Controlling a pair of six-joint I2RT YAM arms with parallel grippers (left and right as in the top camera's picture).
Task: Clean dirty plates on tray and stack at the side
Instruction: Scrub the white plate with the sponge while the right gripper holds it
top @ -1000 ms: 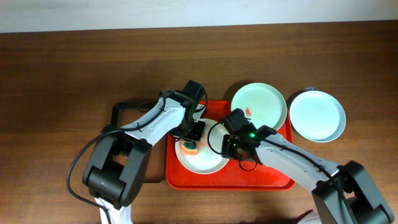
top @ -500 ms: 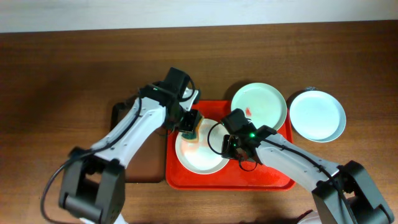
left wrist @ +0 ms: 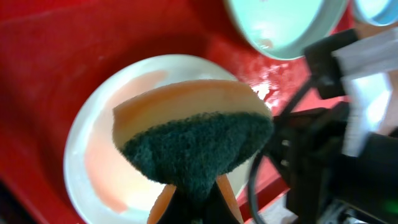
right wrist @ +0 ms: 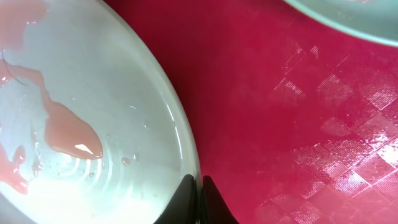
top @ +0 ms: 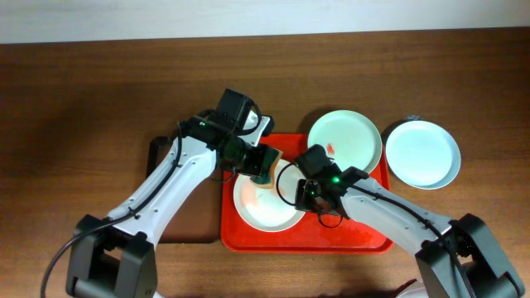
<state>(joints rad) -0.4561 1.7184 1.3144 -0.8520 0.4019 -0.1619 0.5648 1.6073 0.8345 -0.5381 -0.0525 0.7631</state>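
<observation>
The left tool (left wrist: 194, 200) is clamped narrow on a sponge (left wrist: 193, 140). Its black fingers (left wrist: 227, 198) pinch the dark green scrub side, which faces the wrist camera, and the tan foam side lies beyond. Below and ahead of this tool the white plate (left wrist: 93, 168) lies in the tray (left wrist: 68, 56), with a thin pinkish film over much of its bowl. The wrist view is blurred, so I cannot tell whether the sponge touches the plate or hangs just above it. From overhead, the sponge is over the plate's far rim, away from the robot.

The right tool (right wrist: 198, 194) is nearly closed, with its two dark tips pinching the white plate's right rim between them. Left of this tool, the plate's bowl shows a pink smear (right wrist: 65, 134) and wet streaks. Right of it is bare red tray floor.

The mint plate (top: 345, 141) lies beyond the right tool and slightly to its right, overhanging the tray's far rim. It has a small orange spot (top: 330, 149) near its left edge. The blue plate (top: 422, 154) lies farther right of that tool, off the tray on the surface (top: 83, 99) and just beside the mint plate. Left of the left tool, under its arm, a brown tray (top: 186, 223) lies just beside the red one.
</observation>
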